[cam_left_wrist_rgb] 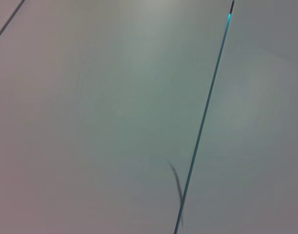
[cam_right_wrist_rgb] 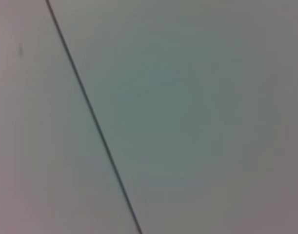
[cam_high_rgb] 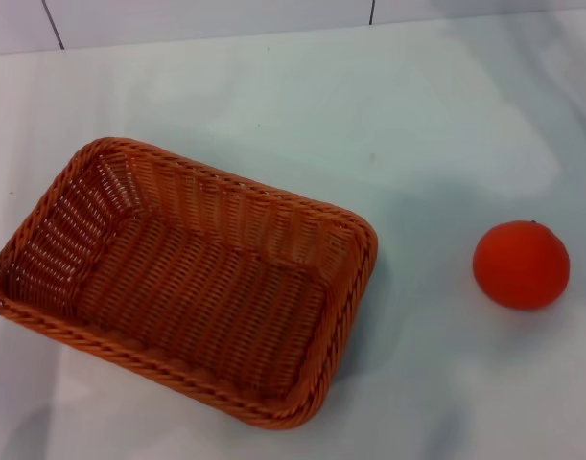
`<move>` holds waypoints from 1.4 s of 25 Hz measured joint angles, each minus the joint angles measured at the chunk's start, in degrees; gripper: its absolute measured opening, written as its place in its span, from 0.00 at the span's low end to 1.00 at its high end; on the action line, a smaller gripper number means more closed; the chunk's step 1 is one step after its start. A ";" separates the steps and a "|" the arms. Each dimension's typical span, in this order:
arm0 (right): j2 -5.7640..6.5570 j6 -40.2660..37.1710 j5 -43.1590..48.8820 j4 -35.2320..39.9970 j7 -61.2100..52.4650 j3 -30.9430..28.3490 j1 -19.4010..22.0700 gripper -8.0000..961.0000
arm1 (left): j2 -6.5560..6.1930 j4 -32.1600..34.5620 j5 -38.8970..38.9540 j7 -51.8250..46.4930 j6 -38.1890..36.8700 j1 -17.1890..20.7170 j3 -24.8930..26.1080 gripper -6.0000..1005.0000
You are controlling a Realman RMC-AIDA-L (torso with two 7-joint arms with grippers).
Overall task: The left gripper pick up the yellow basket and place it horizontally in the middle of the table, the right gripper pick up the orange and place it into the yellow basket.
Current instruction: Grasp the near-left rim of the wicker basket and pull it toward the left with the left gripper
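The yellow basket, an orange-brown woven rectangle with a braided rim, lies empty on the white table at the left of the head view, turned at a slant. The orange sits on the table to the right of the basket, well apart from it. Neither gripper shows in any view. Both wrist views show only a plain pale surface crossed by a thin dark seam.
A tiled wall with dark seams runs along the table's far edge. White tabletop lies between the basket and the orange and behind both.
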State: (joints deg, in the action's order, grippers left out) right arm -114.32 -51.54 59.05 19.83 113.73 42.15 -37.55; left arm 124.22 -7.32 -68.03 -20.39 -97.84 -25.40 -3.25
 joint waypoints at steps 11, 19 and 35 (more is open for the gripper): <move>-1.25 3.90 -0.07 -0.50 0.16 -4.50 0.58 0.98 | -0.31 5.74 0.24 -8.73 0.37 1.93 0.16 0.92; -1.45 4.13 -0.09 -0.57 -0.35 -5.93 1.55 0.98 | -7.34 34.82 -6.62 -53.94 8.58 5.65 -23.54 0.90; -2.26 6.74 -0.17 -0.69 -0.01 -8.76 1.85 0.98 | -9.98 76.81 -62.77 -103.45 1.06 -2.31 -31.45 0.84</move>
State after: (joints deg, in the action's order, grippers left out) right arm -116.58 -44.81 58.88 19.15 113.72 33.39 -35.70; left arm 114.23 69.49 -130.80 -123.83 -96.78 -27.71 -34.70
